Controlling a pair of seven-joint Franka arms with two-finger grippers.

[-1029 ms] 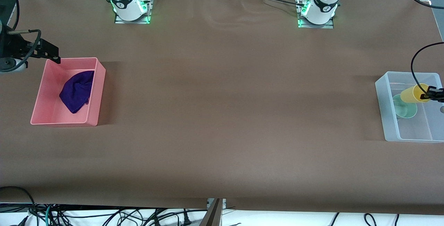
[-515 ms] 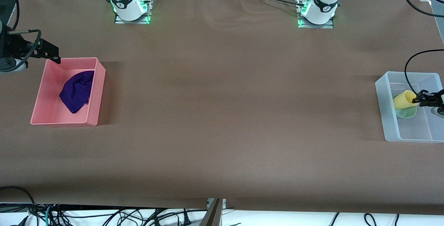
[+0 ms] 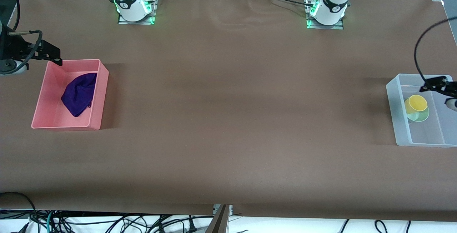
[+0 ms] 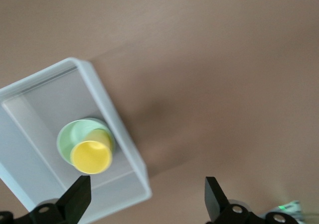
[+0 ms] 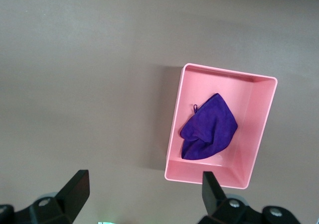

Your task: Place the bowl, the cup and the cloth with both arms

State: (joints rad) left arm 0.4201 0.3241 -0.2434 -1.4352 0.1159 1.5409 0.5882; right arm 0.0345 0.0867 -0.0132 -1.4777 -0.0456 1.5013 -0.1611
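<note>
The yellow cup [image 3: 416, 103] stands upright inside the mint-green bowl [image 3: 421, 115], in the clear plastic bin [image 3: 392, 108] at the left arm's end of the table. My left gripper [image 3: 433, 83] hangs open and empty above that bin. In the left wrist view the cup [image 4: 91, 157] sits in the bowl [image 4: 67, 137] inside the bin [image 4: 107, 109], below my open left gripper [image 4: 145, 191]. The purple cloth [image 3: 78, 94] lies bunched in the pink bin [image 3: 103, 93]. My right gripper [image 3: 53, 56] waits open above that bin's corner. The right wrist view shows the cloth [image 5: 209, 128], the pink bin [image 5: 174, 129] and my open right gripper [image 5: 142, 184].
The brown table [image 3: 228, 118] stretches between the two bins. Both arm bases [image 3: 134, 8] [image 3: 326, 11] stand along the edge farthest from the front camera. A black cable [image 3: 419, 58] loops above the clear bin.
My left gripper has let go of the yellow cup, which now stands in the green bowl, and has risen away from it. The right arm has not moved.
</note>
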